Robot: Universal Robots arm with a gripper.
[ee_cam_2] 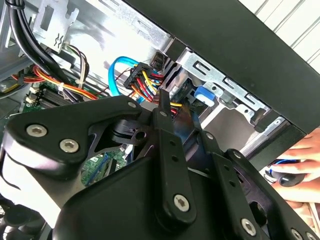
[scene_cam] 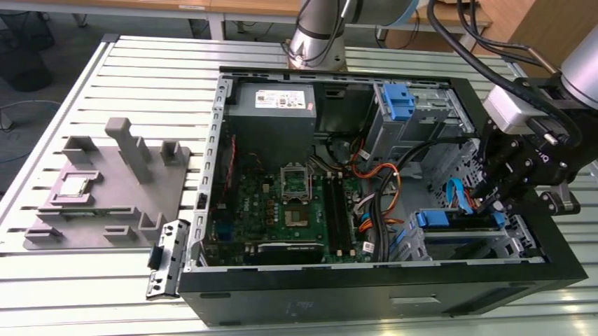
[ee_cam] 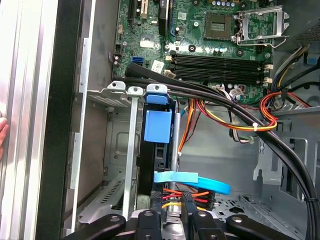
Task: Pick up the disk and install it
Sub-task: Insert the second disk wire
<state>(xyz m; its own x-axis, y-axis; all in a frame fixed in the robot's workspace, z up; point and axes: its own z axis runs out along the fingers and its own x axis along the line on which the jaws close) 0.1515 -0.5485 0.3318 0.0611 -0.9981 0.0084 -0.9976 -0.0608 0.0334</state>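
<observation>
The disk [ee_cam: 157, 131] sits edge-up in the drive cage [ee_cam: 131, 150] of the open computer case [scene_cam: 374, 294] (blue carrier tab uppermost). The gripper [ee_cam: 172, 212] hangs just behind it by the coloured cables [ee_cam: 182, 196], fingers [ee_cam: 189, 207] drawn close together on nothing; the arm [scene_cam: 523, 150] leans in over the case's wall at the exterior view's right.

In the exterior view the open computer case [scene_cam: 374, 294] lies centre; the fixture block [scene_cam: 112, 189] at nine o'clock, the gripper [scene_cam: 509, 178] at three.

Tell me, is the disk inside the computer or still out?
Inside. The disk stands in the metal bay of the open computer case, cables plugged at its end.
</observation>
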